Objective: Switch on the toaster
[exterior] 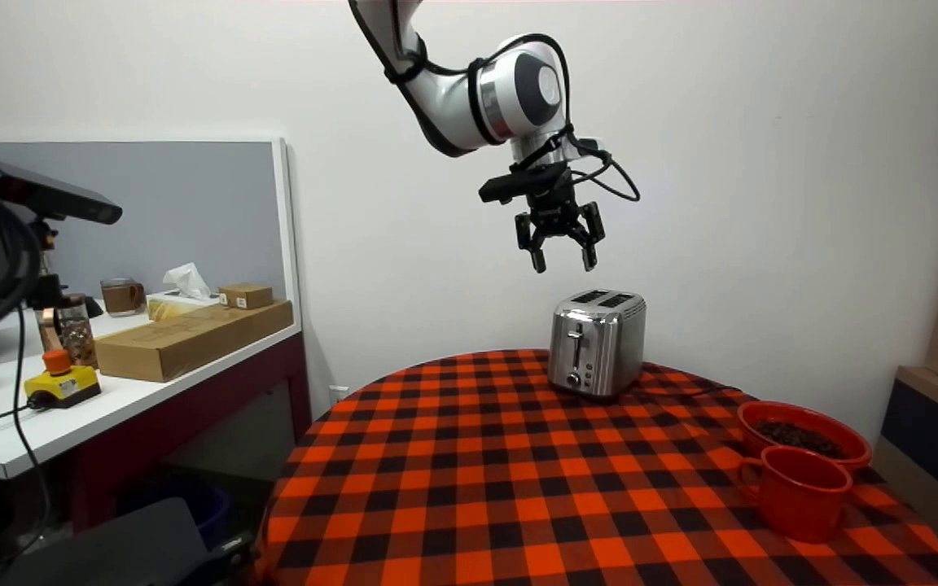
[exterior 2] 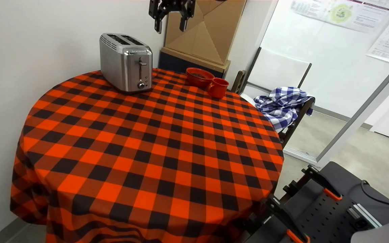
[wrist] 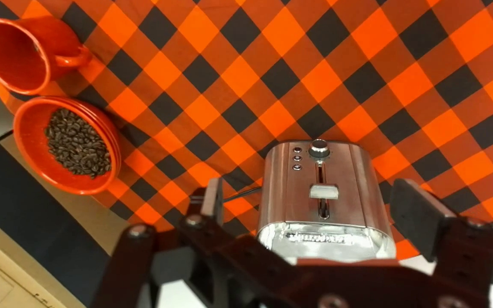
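Cloth-covered table (exterior 2: pixel 181 145) | toaster (exterior 2: pixel 127 67) upright | black cord (wrist: pixel 243 193) | red mug (exterior: pixel 803 506) just beside red bowl (wrist: pixel 33 139)

In an exterior view the toaster (exterior: pixel 598 350) stood at the far side of the desk (exterior: pixel 453 488), lower than the hand (exterior: pixel 564 260); to the toaster's right sat a bowl (exterior: pixel 751 441) holding coffee beans (exterior: pixel 799 437), with a mug (exterior: pixel 804 505) before it.

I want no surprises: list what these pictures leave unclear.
Slots in the toaster, insides: too dark in both exterior views; the tool covers them in the wrist view.
Lettering: blurred by glare in the wrist view.
Cord, far end: not seen; in the wrist view it runs behind the tool.
Arm, upper part: cut off by the top edge in an exterior view.
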Robot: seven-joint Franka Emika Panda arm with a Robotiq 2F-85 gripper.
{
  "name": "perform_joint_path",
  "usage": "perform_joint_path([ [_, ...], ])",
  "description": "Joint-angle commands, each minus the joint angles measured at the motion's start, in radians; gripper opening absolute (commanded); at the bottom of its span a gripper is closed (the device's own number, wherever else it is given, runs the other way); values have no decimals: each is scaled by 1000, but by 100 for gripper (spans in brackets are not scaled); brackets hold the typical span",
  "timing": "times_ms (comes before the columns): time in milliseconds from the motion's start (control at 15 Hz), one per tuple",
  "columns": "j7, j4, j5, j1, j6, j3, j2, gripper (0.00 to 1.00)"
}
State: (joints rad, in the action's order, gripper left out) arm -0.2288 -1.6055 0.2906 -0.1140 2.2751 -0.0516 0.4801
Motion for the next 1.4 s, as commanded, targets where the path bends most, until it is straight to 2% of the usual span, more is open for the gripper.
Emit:
perform_joint_path([
  [0,32,233,-44,-19,-77,28,165,72],
  [67,30,286,-44,-27,-96,33,205,70],
  [200,47,382,-60,-34,-143,30,277,57],
  [533,52,605,-42,-87,-161,53,450,17],
  [667,44,674,-31,-108,-152,75,510,4],
  [867,37,752,-18,-127,-145,113,583,0],
  [1067,35,820,-15,-136,-146,136,650,3],
  [1333,34,891,-19,-146,-147,153,717,2],
])
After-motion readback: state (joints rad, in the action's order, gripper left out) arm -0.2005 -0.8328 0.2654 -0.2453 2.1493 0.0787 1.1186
